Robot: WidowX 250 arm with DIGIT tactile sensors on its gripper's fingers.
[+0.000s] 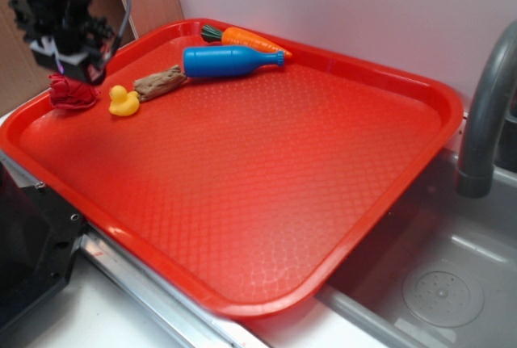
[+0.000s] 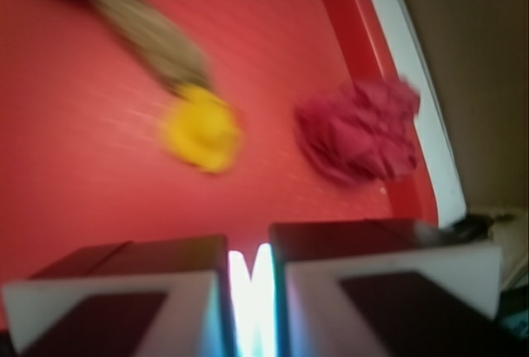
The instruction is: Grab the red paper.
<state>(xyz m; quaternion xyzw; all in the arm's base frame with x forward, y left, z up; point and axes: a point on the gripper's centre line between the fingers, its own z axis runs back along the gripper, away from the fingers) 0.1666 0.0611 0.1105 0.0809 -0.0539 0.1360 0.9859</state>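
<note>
Crimson paper (image 1: 71,94) sits at tray (image 1: 266,194) far-left edge, directly below gripper (image 1: 69,64), which hangs just above it; wrist view shows jaws nearly together, holding nothing, paper (image 2: 360,129) lying free against the rim. Right of paper: duck (image 1: 123,102) just beside, then wood piece (image 1: 160,84), bottle (image 1: 230,61), carrot (image 1: 246,39). Faucet (image 1: 485,114) stands far right over sink (image 1: 436,283).

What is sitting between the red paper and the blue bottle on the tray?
The yellow duck and a brown wood-like piece lie between the red paper and the blue bottle, clearest in the exterior view.
</note>
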